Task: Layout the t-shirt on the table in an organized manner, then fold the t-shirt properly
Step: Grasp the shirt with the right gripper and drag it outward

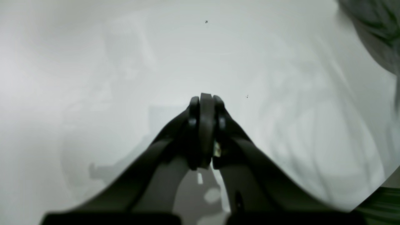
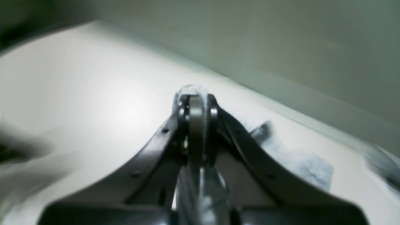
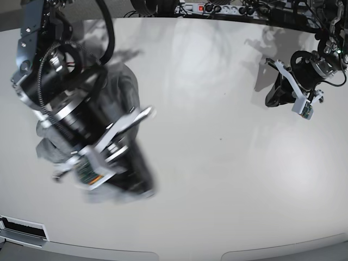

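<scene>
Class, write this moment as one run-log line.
right claw: shut on t-shirt | left claw: shut, empty | table: shirt bunched

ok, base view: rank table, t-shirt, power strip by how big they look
1. table, fills most of the frame
2. t-shirt, a grey heap partly hidden behind the near arm
3. power strip, a small sliver at the far edge
</scene>
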Motion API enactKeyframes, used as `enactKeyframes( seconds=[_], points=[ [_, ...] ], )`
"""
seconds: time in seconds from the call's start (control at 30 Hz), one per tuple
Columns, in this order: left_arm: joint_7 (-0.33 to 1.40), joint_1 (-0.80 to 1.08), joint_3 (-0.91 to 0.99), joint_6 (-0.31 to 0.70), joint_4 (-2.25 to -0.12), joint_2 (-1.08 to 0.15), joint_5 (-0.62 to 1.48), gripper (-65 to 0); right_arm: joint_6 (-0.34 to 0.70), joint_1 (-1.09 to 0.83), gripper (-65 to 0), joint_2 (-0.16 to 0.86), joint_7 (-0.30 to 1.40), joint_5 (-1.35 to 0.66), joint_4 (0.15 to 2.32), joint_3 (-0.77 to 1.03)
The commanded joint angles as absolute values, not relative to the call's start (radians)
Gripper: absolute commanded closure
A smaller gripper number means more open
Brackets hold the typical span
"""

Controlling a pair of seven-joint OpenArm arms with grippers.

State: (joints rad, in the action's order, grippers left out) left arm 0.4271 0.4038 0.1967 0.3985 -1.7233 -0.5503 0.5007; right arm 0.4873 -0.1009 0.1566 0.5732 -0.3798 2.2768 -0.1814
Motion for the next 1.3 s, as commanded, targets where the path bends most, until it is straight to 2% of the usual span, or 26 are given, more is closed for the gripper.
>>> enactKeyframes(
  seconds=[0.0,0.17,0.23,0.3,0.43,0.53,0.67,0.8,0.97,1.07,1.1,1.2,1.23,1.27],
  points=[
    [0.405,0.398,0.204,0.402,-1.739,-0.565,0.514,0.0,0.517,-0.084,0.0,0.155,0.507,-0.410,2.288,-0.204],
    [0.405,0.399,0.204,0.402,-1.739,-0.565,0.514,0.0,0.659,-0.022,0.0,0.149,0.504,-0.399,2.238,-0.363],
    [0.405,0.399,0.204,0.402,-1.739,-0.565,0.514,0.0,0.655,0.007,0.0,0.135,0.483,-0.341,2.215,-0.395],
    [0.405,0.399,0.204,0.401,-1.739,-0.565,0.514,0.0,0.569,0.036,0.0,0.119,0.450,-0.253,2.207,-0.399],
    [0.405,0.399,0.204,0.402,-1.739,-0.565,0.514,0.0,0.212,0.095,0.0,0.111,0.450,-0.105,2.207,-0.338],
    [0.405,0.400,0.204,0.401,-1.739,-0.565,0.514,0.0,0.064,0.096,0.0,0.111,0.489,-0.109,2.207,-0.233],
    [0.395,0.398,0.204,0.401,-1.739,-0.565,0.514,0.0,0.096,0.081,0.0,0.126,0.591,-0.094,2.144,-0.153],
    [0.394,0.399,0.204,0.402,-1.739,-0.565,0.514,0.0,0.062,0.078,0.0,0.136,0.647,-0.012,1.998,-0.109],
    [0.393,0.398,0.204,0.401,-1.739,-0.565,0.514,0.0,0.167,0.078,0.0,0.136,0.701,0.069,1.844,-0.069],
    [0.392,0.398,0.204,0.401,-1.739,-0.565,0.514,0.0,0.136,0.082,0.0,0.136,0.701,0.130,1.791,-0.045],
    [0.390,0.398,0.204,0.401,-1.739,-0.565,0.514,0.0,0.115,0.083,-4.3,0.136,0.702,0.136,1.784,-0.032],
    [0.389,0.398,0.204,0.401,-1.739,-0.565,0.515,0.0,0.076,0.087,-33.9,0.137,0.702,0.127,1.785,0.018],
    [0.390,0.398,0.204,0.401,-1.739,-0.565,0.514,0.0,0.077,0.095,-39.9,0.138,0.714,0.109,1.785,0.032],
    [0.390,0.398,0.204,0.401,-1.739,-0.565,0.514,0.0,0.085,0.103,-41.3,0.141,0.731,0.073,1.786,0.043]
  ],
)
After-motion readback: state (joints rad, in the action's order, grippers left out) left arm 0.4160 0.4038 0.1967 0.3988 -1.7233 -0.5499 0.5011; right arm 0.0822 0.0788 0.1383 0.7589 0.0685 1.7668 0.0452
